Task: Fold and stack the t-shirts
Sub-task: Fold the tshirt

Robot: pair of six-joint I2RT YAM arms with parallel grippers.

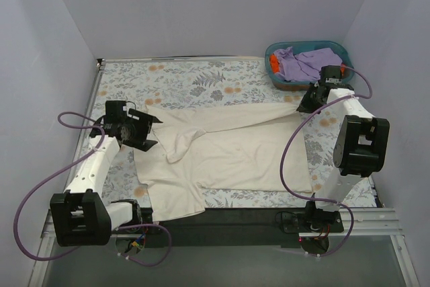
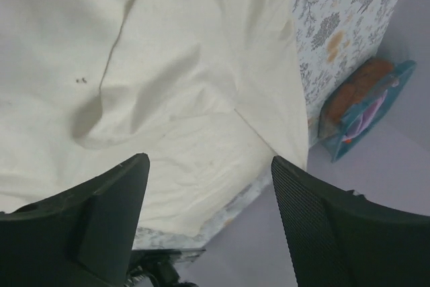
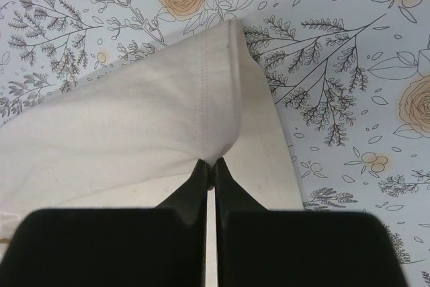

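Observation:
A large cream t-shirt [image 1: 222, 152] lies spread on the floral table, rumpled at its left side. My right gripper [image 1: 304, 105] is shut on the shirt's far right hem corner [image 3: 215, 92] and holds it raised off the cloth below. My left gripper [image 1: 149, 131] is open and empty above the shirt's left part [image 2: 168, 85], not touching it. A lavender-purple shirt [image 1: 306, 63] and an orange-red garment [image 1: 274, 64] lie in the teal basket [image 1: 339, 50] at the far right.
The basket also shows in the left wrist view [image 2: 366, 109]. The floral table cover [image 1: 201, 82] runs to grey walls at the back and sides. The near table edge [image 1: 235, 216] is dark.

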